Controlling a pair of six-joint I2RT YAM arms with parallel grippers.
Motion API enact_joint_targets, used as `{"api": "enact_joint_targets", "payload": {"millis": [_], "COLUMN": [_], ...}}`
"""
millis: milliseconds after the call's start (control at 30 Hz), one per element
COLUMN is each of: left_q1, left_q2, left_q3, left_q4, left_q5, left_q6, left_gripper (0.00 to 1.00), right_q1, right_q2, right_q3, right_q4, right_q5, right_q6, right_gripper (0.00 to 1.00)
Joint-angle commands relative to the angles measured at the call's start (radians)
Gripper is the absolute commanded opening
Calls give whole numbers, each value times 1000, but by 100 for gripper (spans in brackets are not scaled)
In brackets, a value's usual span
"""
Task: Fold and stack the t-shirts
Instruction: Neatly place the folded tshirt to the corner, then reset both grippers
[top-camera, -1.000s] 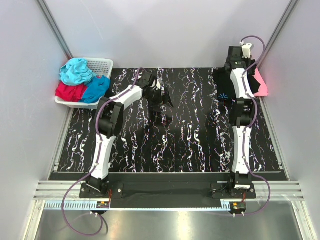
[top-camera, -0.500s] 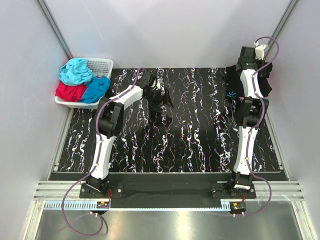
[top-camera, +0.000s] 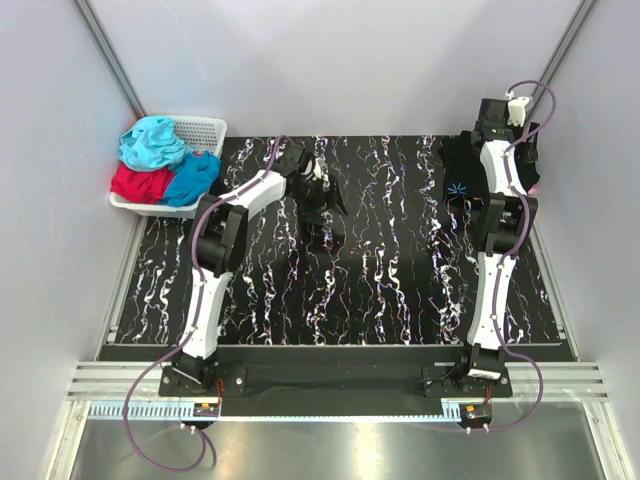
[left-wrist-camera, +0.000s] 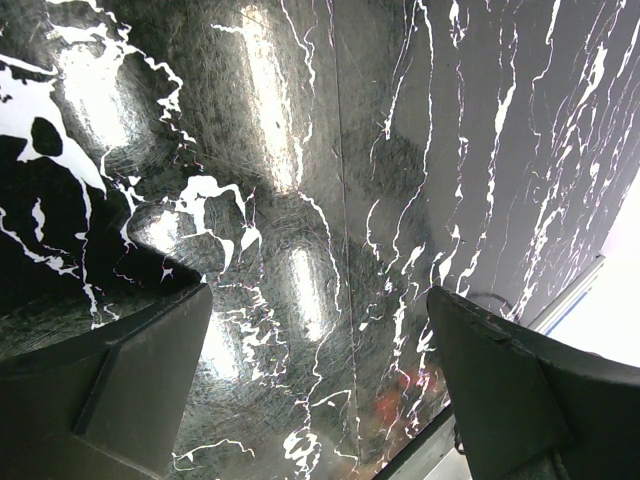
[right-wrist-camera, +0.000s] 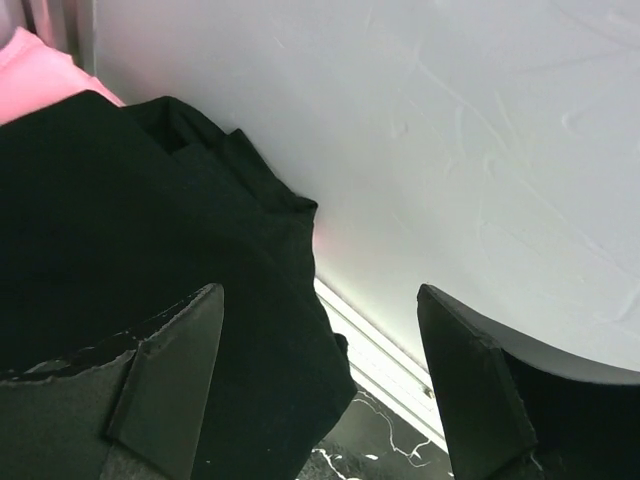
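1. Black cloth crowds the far right corner of the white-veined dark table (top-camera: 380, 270), where the large black t-shirt (top-camera: 460, 160) lies bunched against the side wall (right-wrist-camera: 450, 150), its light-blue starburst mark (top-camera: 458, 188) showing on top.
2. Right gripper (top-camera: 492, 115) hangs over the far edge of that shirt, close to the wall. From the wrist camera its fingers (right-wrist-camera: 165, 375) stand wide apart with nothing pinched between them. The black cloth spreads beneath the finger on the left of that view, and whether the finger touches it cannot be told.
3. Pink t-shirt (right-wrist-camera: 28, 65) peeks out from behind the black one in the wrist view, only a small corner of it visible beside the wall.
4. Left gripper (top-camera: 322, 208) is stretched to the far middle of the table, well apart from every shirt. Its fingers (left-wrist-camera: 110, 375) are spread, holding nothing, with bare glossy tabletop between them.
5. White lattice basket (top-camera: 207, 128) sits at the table's far left corner. Three crumpled, unfolded shirts fill it: the teal t-shirt (top-camera: 150, 142) at the far side, the red t-shirt (top-camera: 138, 184) at the near left and the blue t-shirt (top-camera: 192, 178) at the near right, draped over the rim.
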Motion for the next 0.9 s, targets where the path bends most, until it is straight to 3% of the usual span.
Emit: {"api": "enact_joint_targets", "payload": {"millis": [0, 200, 467, 567, 700, 867], "left_q1": [-5, 1, 36, 48, 50, 50], "left_q2": [-38, -116, -360, -438, -504, -583], "left_q3": [10, -21, -227, -302, -367, -442], "left_q4": [-19, -22, -25, -44, -73, -80], "left_q5": [-56, -188, -472, -540, -627, -659], "left_q6": [15, 18, 10, 18, 30, 41], "left_gripper": [99, 99, 99, 99, 99, 99], "right_q1": [10, 84, 402, 467, 477, 499], "right_q2": [-54, -140, -263, -298, -415, -559], "right_q3": [56, 45, -96, -146, -270, -425], "right_q4": [2, -62, -172, -238, -260, -255], "right_q5": [-23, -178, -278, -356, -514, -557], "right_q6": [25, 41, 148, 237, 359, 392], "right_gripper": [84, 83, 81, 80, 77, 75]}}
